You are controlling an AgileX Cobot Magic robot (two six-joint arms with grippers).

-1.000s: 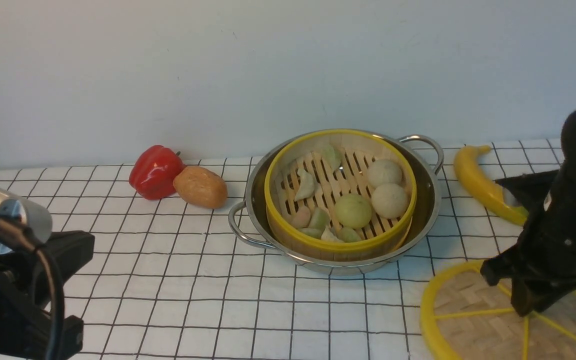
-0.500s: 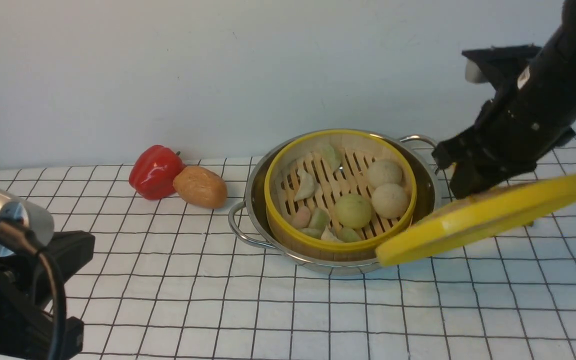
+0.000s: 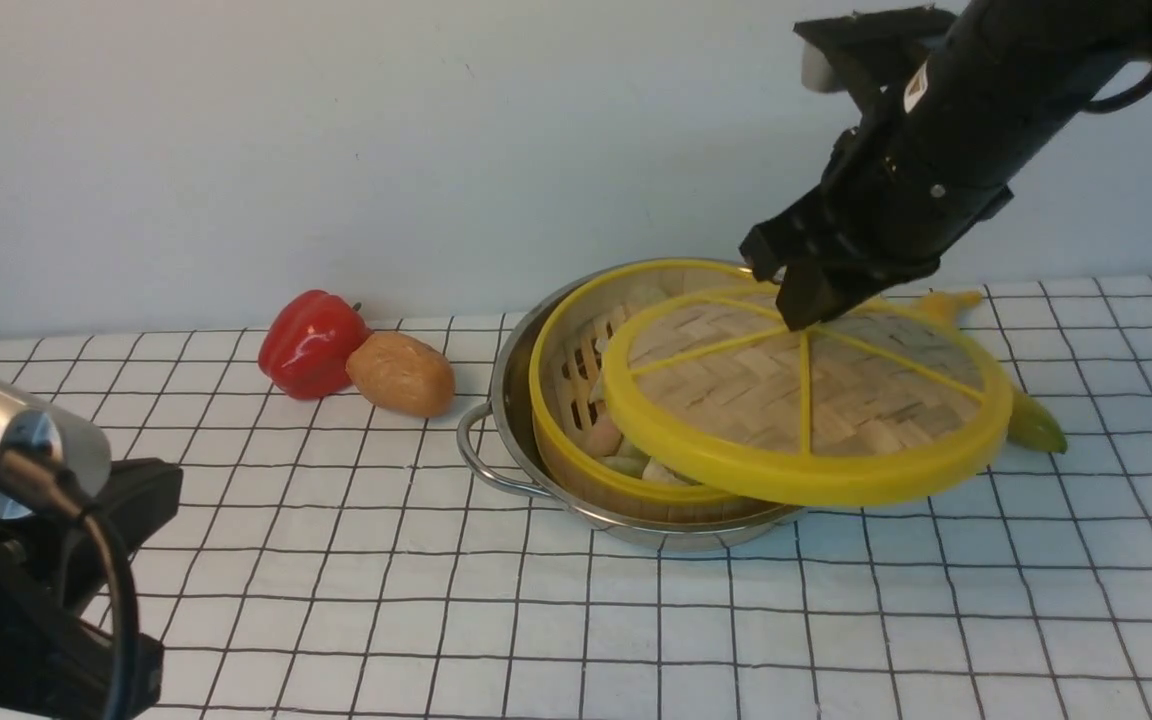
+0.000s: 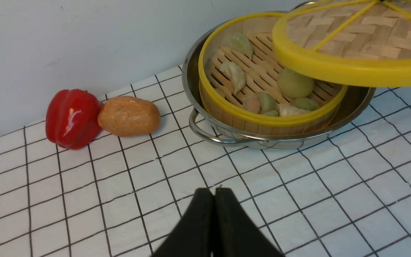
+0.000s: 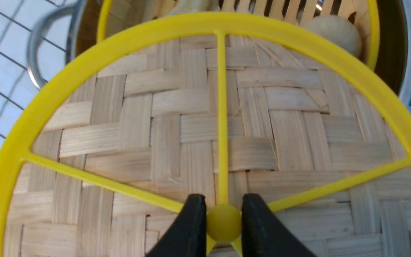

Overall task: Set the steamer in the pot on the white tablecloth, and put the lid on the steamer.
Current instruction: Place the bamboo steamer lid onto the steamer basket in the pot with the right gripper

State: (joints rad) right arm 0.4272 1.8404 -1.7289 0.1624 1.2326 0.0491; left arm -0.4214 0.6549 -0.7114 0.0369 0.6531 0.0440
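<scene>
Over the steamer's (image 3: pixel 539 395) three-o'clock side, my right jaws grip the lid (image 3: pixel 806 405) by its knob (image 5: pixel 224 223) — left jaws clenched empty, eight o'clock of the pot (image 3: pixel 506 420).

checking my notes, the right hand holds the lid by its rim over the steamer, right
Not by its rim: the right hand grips the lid by its centre knob, over the steamer, as the right wrist view shows.
</scene>
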